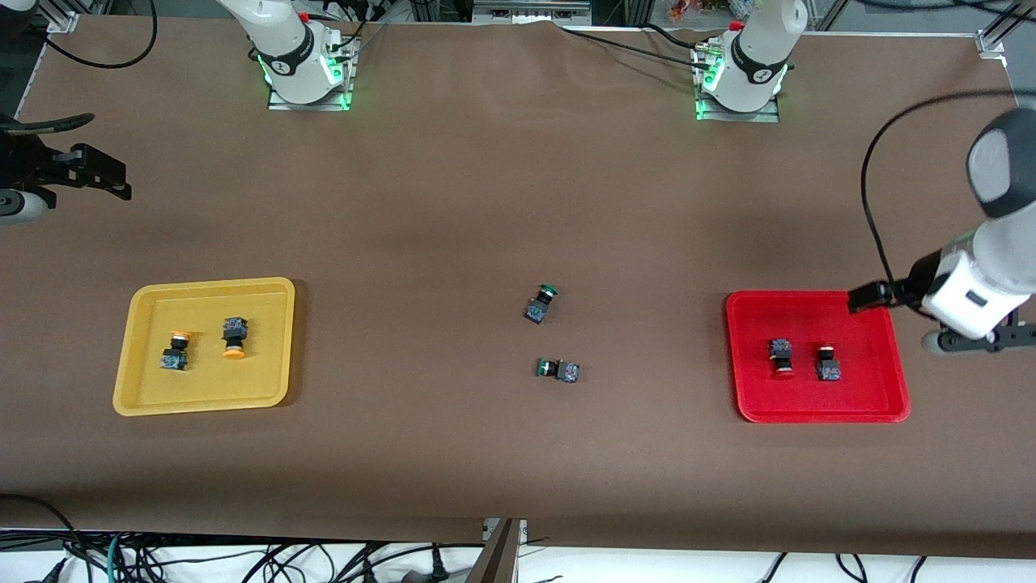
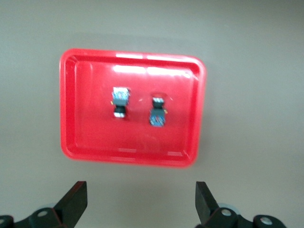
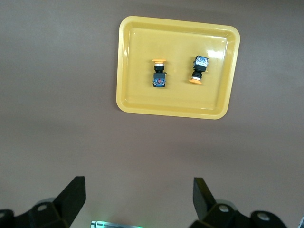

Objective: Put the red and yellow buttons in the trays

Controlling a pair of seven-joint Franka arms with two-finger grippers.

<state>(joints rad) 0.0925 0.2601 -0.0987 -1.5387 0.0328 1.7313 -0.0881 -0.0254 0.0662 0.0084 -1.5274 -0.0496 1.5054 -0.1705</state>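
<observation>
These little switches look light and rigid, hard plastic all round, so I'd guess they tip or skid easily if nudged. Best place to pinch one is probably across the flat sides of the dark blocky body, not the round cap (that looks smooth and likely to slip out).

Looks-wise: the red buttons [image 1: 782,357] are a pair with red caps on dark bodies, both lying in the red tray [image 1: 817,413]. The yellow buttons [image 1: 234,337] have yellow-orange caps and both sit in the yellow tray [image 1: 202,401], well away toward the right arm's end of the desk [image 1: 453,202]. Two green-capped switches [image 1: 542,304] lie on the bare desk between the trays, and they aren't part of the job. So it looks about finished to me.

The left gripper [image 2: 140,202] hangs over the edge of the red tray, jaws spread wide and holding nothing. The right gripper [image 3: 137,199] is up over the desk, past the yellow tray toward the robots' bases, jaws wide and empty too.
</observation>
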